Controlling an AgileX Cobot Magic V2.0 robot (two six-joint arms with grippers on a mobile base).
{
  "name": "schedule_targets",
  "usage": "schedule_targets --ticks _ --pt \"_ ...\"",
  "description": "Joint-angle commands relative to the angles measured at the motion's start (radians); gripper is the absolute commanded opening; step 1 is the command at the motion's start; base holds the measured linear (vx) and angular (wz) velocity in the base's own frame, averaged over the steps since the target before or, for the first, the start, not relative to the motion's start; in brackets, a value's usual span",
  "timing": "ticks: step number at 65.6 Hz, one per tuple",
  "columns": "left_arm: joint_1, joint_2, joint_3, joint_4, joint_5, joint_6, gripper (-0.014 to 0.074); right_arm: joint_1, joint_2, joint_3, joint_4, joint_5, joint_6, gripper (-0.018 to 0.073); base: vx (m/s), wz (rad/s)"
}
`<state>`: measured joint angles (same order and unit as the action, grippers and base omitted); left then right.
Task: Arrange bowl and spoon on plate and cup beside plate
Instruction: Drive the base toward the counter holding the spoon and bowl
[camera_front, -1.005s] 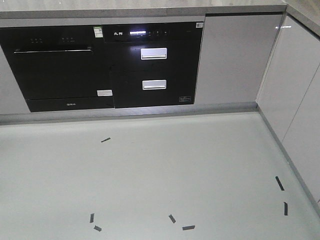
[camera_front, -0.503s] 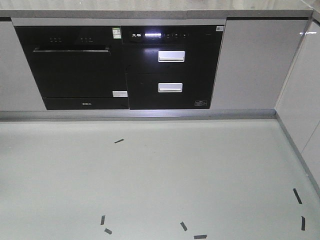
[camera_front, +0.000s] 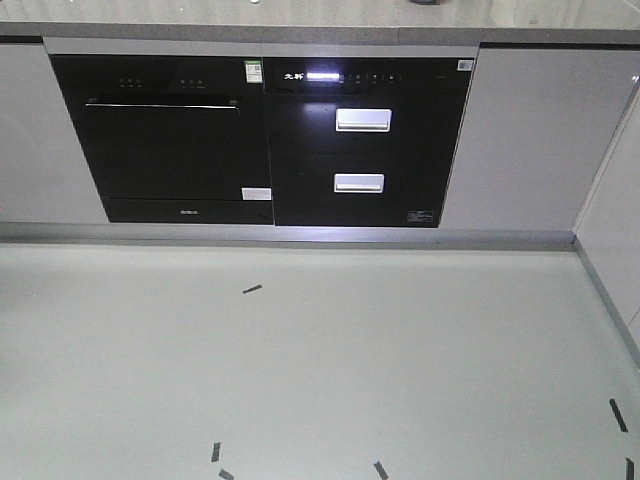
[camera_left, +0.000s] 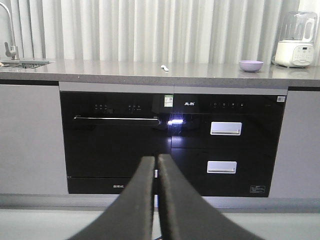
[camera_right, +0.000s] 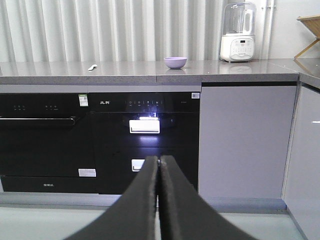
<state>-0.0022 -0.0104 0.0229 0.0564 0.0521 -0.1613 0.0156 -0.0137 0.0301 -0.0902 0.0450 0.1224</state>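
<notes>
Right wrist: bowl (camera_right: 175, 62), spoon (camera_right: 92, 67) apart on countertop (camera_right: 130, 77)

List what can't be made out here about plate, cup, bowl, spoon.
Spoon: too small in both wrist views for detail.
Bowl interior: hidden by its own wall.
Plate, cup: in no view.
Front view: countertop cut by top edge; bowl, spoon barely seen there.
</notes>
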Motion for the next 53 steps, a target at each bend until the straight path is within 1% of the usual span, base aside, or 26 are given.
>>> schedule_targets --ticks 1,53 --pt "0.0 -0.015 -0.017 -0.001 -0.077 -0.006 -0.0006 0.001 -0.006 0.008 -0.004 -0.071 -0.006 -0.0009 0.1 0.03" --pt "0.0 -0.015 -0.017 -0.001 -0.077 -0.006 -0.0006 0.001 -0.006 0.008 -0.004 -0.071 -0.006 -0.0009 0.13 -0.04"
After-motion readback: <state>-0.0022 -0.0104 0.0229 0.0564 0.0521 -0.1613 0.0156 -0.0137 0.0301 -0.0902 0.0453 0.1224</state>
